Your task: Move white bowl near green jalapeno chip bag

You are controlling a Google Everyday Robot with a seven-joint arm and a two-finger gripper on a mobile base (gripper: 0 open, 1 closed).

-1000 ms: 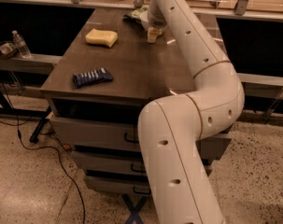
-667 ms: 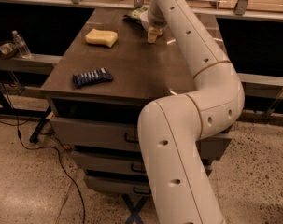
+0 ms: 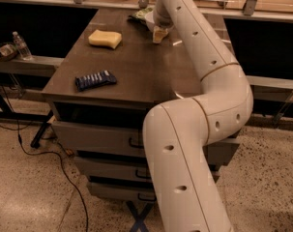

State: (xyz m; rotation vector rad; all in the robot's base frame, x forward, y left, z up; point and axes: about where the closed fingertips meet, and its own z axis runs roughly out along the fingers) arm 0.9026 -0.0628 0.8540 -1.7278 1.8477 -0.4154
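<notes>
My arm reaches up across the dark table (image 3: 136, 66) to its far edge. The gripper (image 3: 158, 34) is down at the tabletop there, its tan tip touching or just above the surface. The green jalapeno chip bag (image 3: 141, 14) lies at the far edge, just left of and behind the gripper, partly covered by my wrist. A pale rounded edge right beside the wrist, between it and the bag, looks like the white bowl (image 3: 149, 21). Most of the bowl is hidden by the gripper, so I cannot tell whether it is held.
A yellow sponge (image 3: 105, 38) lies at the far left of the table. A dark blue wrapped snack bar (image 3: 95, 79) lies near the front left edge. Drawers (image 3: 107, 139) sit under the table. A water bottle (image 3: 21, 45) stands on a left shelf. Cables run on the floor.
</notes>
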